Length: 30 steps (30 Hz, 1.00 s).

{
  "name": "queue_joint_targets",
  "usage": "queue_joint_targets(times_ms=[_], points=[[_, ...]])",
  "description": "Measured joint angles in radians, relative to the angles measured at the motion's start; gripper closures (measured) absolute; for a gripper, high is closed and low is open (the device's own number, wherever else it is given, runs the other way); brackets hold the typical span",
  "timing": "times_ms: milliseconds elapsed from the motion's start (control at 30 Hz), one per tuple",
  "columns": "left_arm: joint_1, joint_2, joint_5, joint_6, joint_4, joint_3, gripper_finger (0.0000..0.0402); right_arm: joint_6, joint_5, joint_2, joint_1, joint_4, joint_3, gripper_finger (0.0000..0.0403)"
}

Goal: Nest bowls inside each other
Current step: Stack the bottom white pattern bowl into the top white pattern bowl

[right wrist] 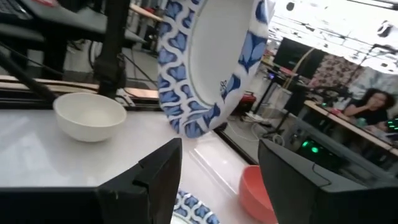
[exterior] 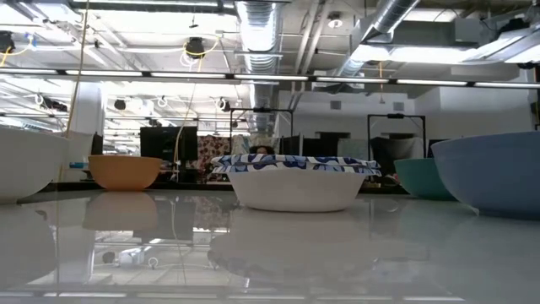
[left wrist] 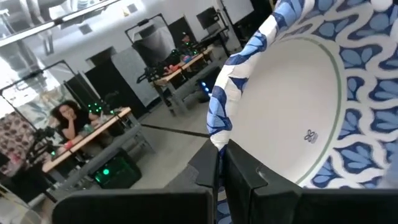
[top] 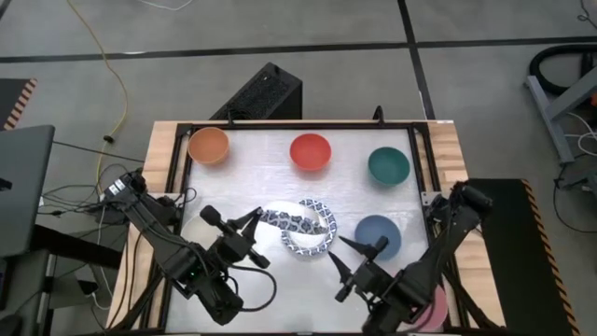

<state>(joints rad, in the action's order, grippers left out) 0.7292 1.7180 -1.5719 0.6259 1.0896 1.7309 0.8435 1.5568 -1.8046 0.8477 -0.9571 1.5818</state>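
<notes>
My left gripper (top: 254, 220) is shut on a white bowl with a blue-patterned rim (top: 291, 218), which stands on edge in the air above another patterned bowl (top: 308, 241) resting on the table. The held bowl's inside (left wrist: 292, 106) faces the left wrist camera. My right gripper (top: 351, 258) stands open just right of both, between them and the slate-blue bowl (top: 378, 235), with nothing between its fingers (right wrist: 163, 167). The orange (top: 208, 145), red (top: 311, 151) and dark green (top: 388, 165) bowls sit along the far side. A cream bowl (right wrist: 90, 115) rests near the left. My left gripper pinches the held bowl's rim (left wrist: 217, 134) between its two fingers, one on the outer wall and one on the inner side. The fingers come level from the table's left. The bowl is lifted clear and tipped up on edge beyond the fingertips.
A pink bowl (top: 435, 310) shows under my right arm at the near right corner. A raised frame (top: 422, 159) edges the white tabletop. In the low view the patterned bowl on the table (exterior: 295, 181) stands mid-table with bare surface in front of it.
</notes>
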Motion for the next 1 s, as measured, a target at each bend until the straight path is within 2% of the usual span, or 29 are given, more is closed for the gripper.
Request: queue_joint_targets(times_ms=[133,300,400,600,1000], points=[[-0.001,0.0,0.001,0.009,-0.001,0.0,0.0401,-0.035,0.017,0.005,-0.026,0.005,0.004,0.017],[-0.016,0.0,0.066,-0.002,-0.002,0.0,0.0401,-0.088,0.013,0.023,-0.034,0.042,0.006,0.017],[-0.032,0.0,0.071,-0.001,-0.002,0.0,0.0401,-0.132,0.008,0.024,-0.033,0.05,0.035,0.017],[-0.06,0.0,0.075,0.001,-0.004,0.0,0.0401,-0.242,-0.058,0.026,-0.048,0.082,0.092,0.017],[-0.068,0.0,0.131,-0.049,-0.01,0.0,0.0402,-0.384,-0.127,0.026,-0.157,0.079,0.132,0.017]])
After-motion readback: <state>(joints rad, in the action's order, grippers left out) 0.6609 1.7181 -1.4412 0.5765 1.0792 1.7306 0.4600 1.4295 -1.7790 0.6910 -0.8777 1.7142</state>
